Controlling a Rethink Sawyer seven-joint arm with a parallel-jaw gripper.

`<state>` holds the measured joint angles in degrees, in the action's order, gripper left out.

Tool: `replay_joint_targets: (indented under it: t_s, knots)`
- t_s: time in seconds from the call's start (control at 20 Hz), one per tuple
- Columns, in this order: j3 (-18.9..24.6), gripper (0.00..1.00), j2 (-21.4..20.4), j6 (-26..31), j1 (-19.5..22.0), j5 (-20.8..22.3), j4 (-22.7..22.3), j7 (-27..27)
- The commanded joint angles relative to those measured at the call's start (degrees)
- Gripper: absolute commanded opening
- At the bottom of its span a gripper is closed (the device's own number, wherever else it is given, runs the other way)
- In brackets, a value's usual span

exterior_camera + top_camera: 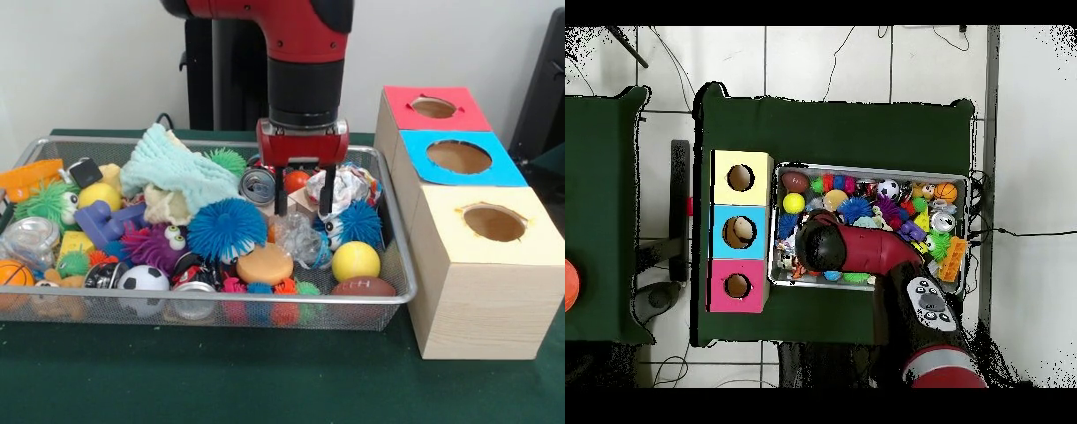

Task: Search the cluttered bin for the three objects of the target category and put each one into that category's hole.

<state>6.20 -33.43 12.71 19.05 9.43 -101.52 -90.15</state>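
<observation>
The cluttered bin (395,296) is a wide silver wire-mesh tray packed with toys; it also shows in the overhead view (875,167). My gripper (303,201) hangs over the bin's right half, open and empty. Its fingertips sit just above a wooden block (303,205) and a crumpled clear plastic piece (302,237). A silver can (258,186) lies to its left and a crumpled paper ball (346,187) to its right. In the overhead view the arm (865,250) hides the gripper. The wooden box has a red hole (433,107), a blue hole (459,156) and a yellow hole (494,223).
The bin also holds a blue spiky ball (226,228), a yellow ball (356,261), a small football (364,287), a soccer ball (143,279), a basketball (13,274), a teal cloth (177,172) and an orange disc (264,263). The box stands against the bin's right side.
</observation>
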Motion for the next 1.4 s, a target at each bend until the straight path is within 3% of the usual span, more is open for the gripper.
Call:
replay_joint_targets:
  t_s: [0.05, 0.95, 1.2, 1.4]
  knots:
    - [5.88, 1.00, 5.69, 0.92, 0.32, -1.80, 6.48, -6.06]
    - [4.51, 1.00, 6.42, 1.91, -1.43, -1.91, 8.37, -7.31]
    - [2.84, 1.00, 3.81, 2.34, -2.56, -2.46, 5.12, -9.30]
    - [1.37, 1.00, -1.65, 5.76, -3.56, -3.21, 1.35, -10.13]
